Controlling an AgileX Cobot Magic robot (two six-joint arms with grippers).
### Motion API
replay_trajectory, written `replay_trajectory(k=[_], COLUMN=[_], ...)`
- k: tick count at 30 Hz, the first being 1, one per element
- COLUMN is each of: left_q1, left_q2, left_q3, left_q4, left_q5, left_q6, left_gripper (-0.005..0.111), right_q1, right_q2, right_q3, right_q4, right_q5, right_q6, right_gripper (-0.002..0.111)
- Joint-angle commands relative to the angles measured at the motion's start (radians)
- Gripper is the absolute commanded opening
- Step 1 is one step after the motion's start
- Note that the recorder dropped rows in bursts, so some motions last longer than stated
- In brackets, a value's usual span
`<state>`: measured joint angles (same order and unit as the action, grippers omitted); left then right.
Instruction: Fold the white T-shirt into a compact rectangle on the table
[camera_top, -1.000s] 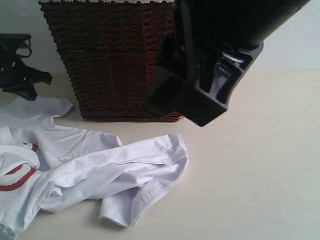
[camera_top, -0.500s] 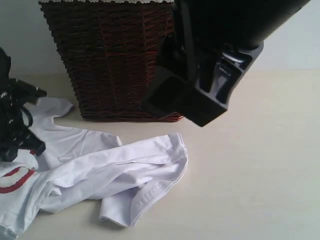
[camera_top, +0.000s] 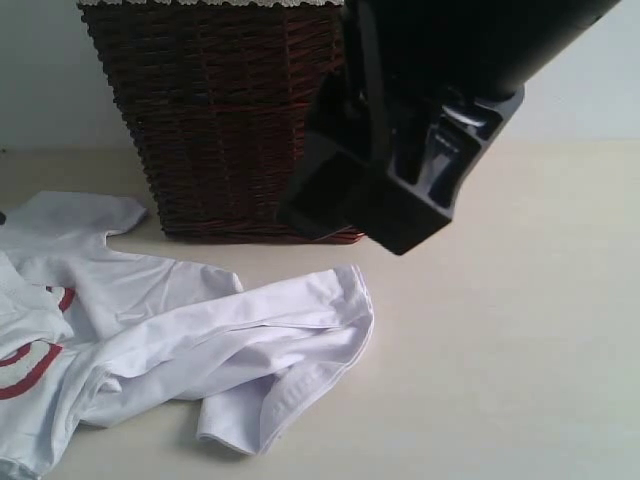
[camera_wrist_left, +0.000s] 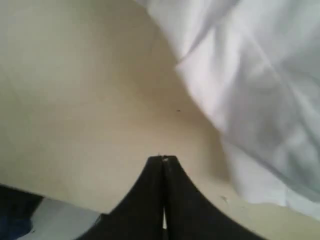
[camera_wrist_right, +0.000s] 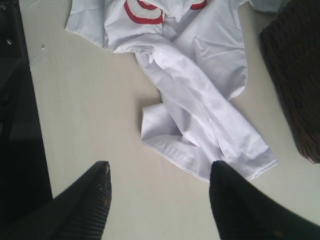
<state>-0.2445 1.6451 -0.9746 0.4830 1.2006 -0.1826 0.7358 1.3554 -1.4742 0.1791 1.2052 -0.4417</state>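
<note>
The black tool (camera_wrist_left: 162, 161) has its two tips pressed tight together. It hangs over the cream worktop (camera_wrist_left: 75, 90). The white T-shirt (camera_wrist_left: 250, 85) lies rumpled nearby, not touching it.

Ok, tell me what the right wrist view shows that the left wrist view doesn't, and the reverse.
Only the right wrist view: the right tool, jaws open and holding nothing, the red lettering, the whole crumpled spread of the garment, and a corner of the dark wicker basket. Only the left wrist view: the left tool, shut and empty, above bare surface beside a cloth edge. Both: the white T-shirt lying on the cream table.
</note>
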Motion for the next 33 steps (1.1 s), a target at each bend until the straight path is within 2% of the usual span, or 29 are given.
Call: replay_trajectory(k=[1,4,7,9,12,14,16,20,23,25,27,30,31,33], left_q1=[-0.001,-0.049,-0.167,-0.261,-0.377,-0.393,-0.385,-0.343,-0.341,-0.345,-0.345,-0.342,-0.342,-0.342], left_q2=[-0.130,-0.180,-0.194,-0.182,-0.130,-0.077,-0.029,0.068,0.113,0.134,0.146,0.150,0.150,0.141], left_q3=[0.005,0.005,0.005,0.008,0.012,0.010,0.010,0.010,0.010,0.010,0.010,0.010,0.010,0.010], left_q4=[-0.388,-0.578,-0.614,-0.585,-0.401,-0.201,-0.090,-0.117,-0.163,-0.159,-0.150,-0.139,-0.139,-0.145], left_q5=[-0.136,-0.167,-0.190,-0.230,-0.344,-0.377,-0.378,-0.453,-0.535,-0.561,-0.558,-0.506,-0.475,-0.429], left_q6=[0.219,0.377,0.369,0.338,0.167,-0.069,-0.193,-0.195,-0.139,-0.137,-0.137,-0.120,-0.099,-0.076], left_gripper=[0.002,0.020,0.040,0.045,0.046,0.046,0.046,0.046,0.046,0.045,0.039,0.013,0.000,0.000], right_q1=[-0.004,-0.004,-0.004,-0.004,-0.004,-0.004,-0.004,-0.004,-0.004,-0.004,-0.004,-0.004,-0.004,-0.004], right_q2=[-0.004,-0.004,-0.004,-0.004,-0.004,-0.004,-0.004,-0.004,-0.004,-0.004,-0.004,-0.004,-0.004,-0.004], right_q3=[0.002,0.002,0.002,0.002,0.002,0.002,0.002,0.002,0.002,0.002,0.002,0.002,0.002,0.002], right_q4=[0.005,0.005,0.005,0.005,0.005,0.005,0.003,0.003,0.003,0.003,0.003,0.003,0.003,0.003], right_q5=[-0.004,-0.004,-0.004,-0.004,-0.004,-0.004,-0.004,-0.006,-0.006,-0.006,-0.006,-0.006,-0.006,-0.004], right_q6=[-0.002,-0.002,-0.002,-0.002,-0.002,-0.002,-0.002,-0.002,-0.002,-0.002,-0.002,-0.002,-0.002,-0.002], right_gripper=[0.056,0.056,0.056,0.056,0.056,0.056,0.056,0.056,0.056,0.056,0.056,0.056,0.056,0.056])
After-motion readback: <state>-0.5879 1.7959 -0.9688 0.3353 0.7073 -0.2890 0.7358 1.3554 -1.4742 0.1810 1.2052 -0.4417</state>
